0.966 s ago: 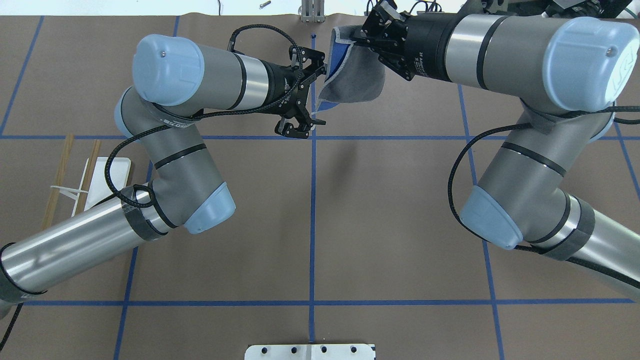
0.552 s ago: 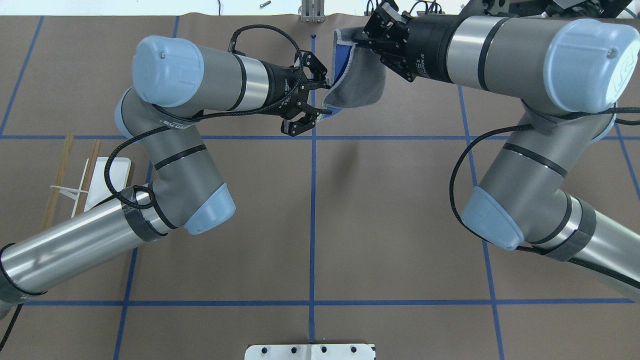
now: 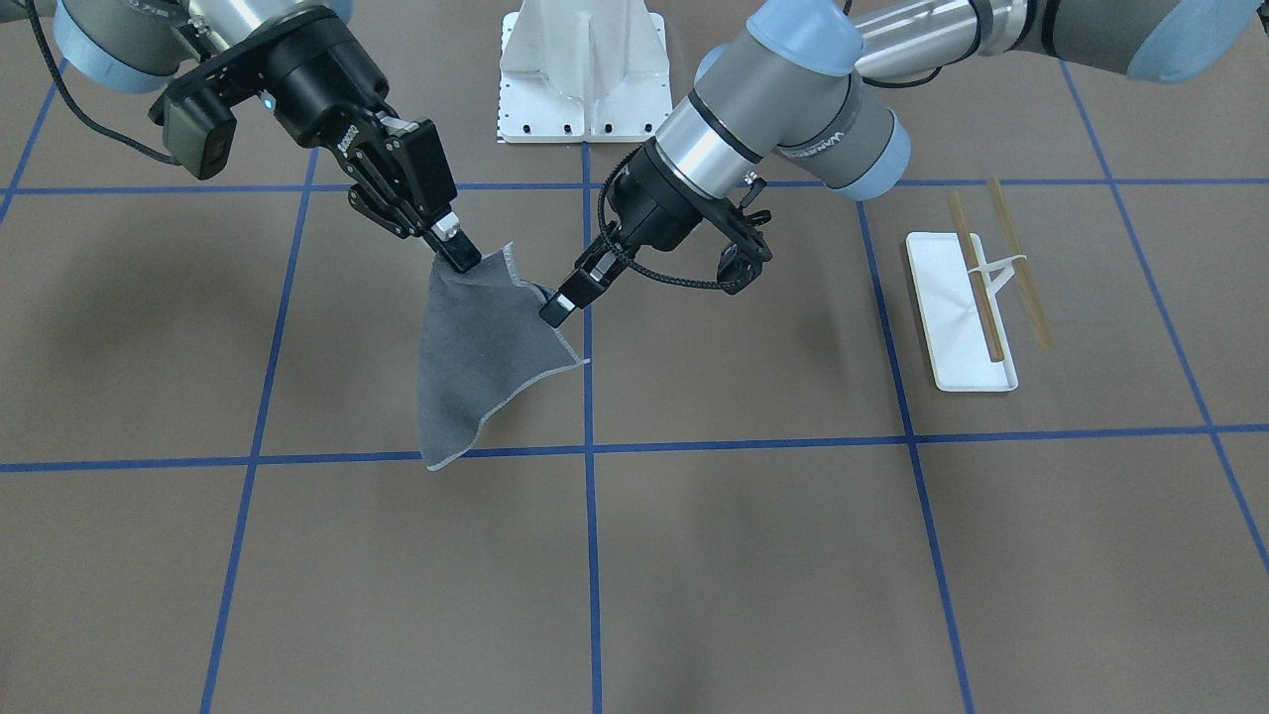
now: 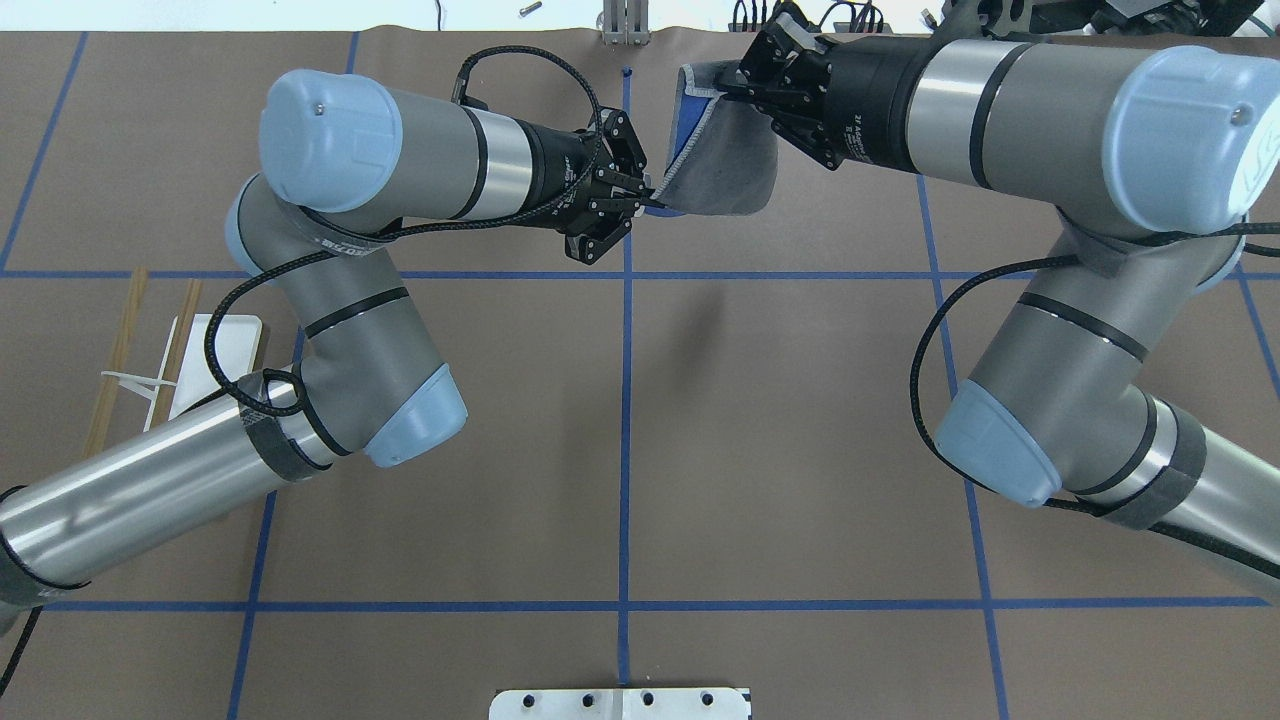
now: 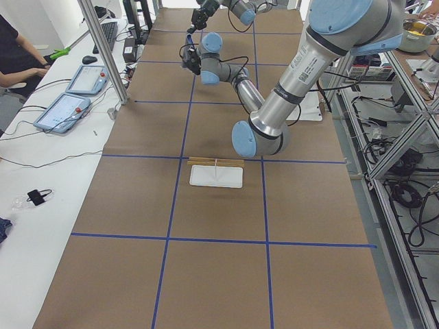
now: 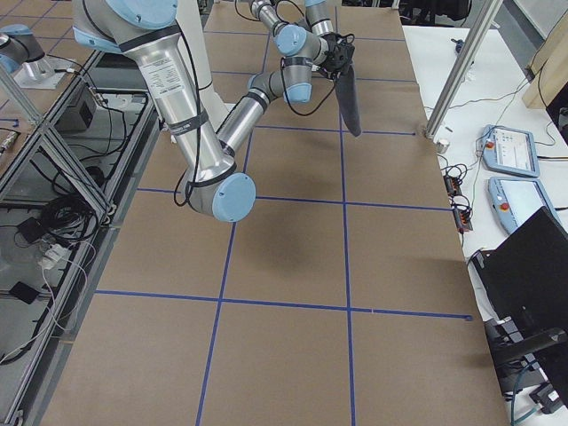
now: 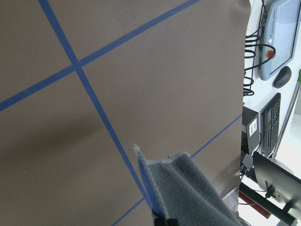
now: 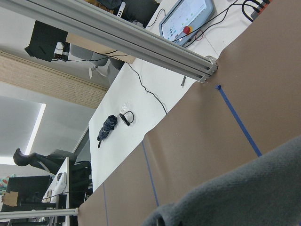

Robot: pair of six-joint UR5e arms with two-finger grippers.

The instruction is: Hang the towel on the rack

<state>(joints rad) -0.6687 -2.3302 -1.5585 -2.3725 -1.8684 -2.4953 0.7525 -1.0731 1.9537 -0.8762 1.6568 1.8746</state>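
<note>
The dark grey towel (image 3: 486, 367) hangs in the air between my two grippers, and its blue reverse (image 4: 686, 110) shows from above. My right gripper (image 3: 461, 256) is shut on the towel's top corner. My left gripper (image 3: 555, 312) is shut on the towel's edge, a little lower and beside the centre tape line. The towel also shows in the left wrist view (image 7: 188, 188) and the right wrist view (image 8: 244, 197). The rack (image 3: 957, 317), with a white base and two tan rods (image 3: 1021, 263), stands apart on the table on my left side (image 4: 225, 340).
The large white bolted pedestal (image 3: 585, 69) stands at the robot's base. Blue tape lines grid the brown table. My left arm's elbow (image 4: 400, 420) hangs close to the rack. An operator (image 5: 14, 55) and control pendants (image 5: 65, 110) are at the far table edge.
My left gripper, wide open a second ago, has moved onto the towel's edge and shut on it. My right gripper has drifted slightly right with the towel, stretching it.
</note>
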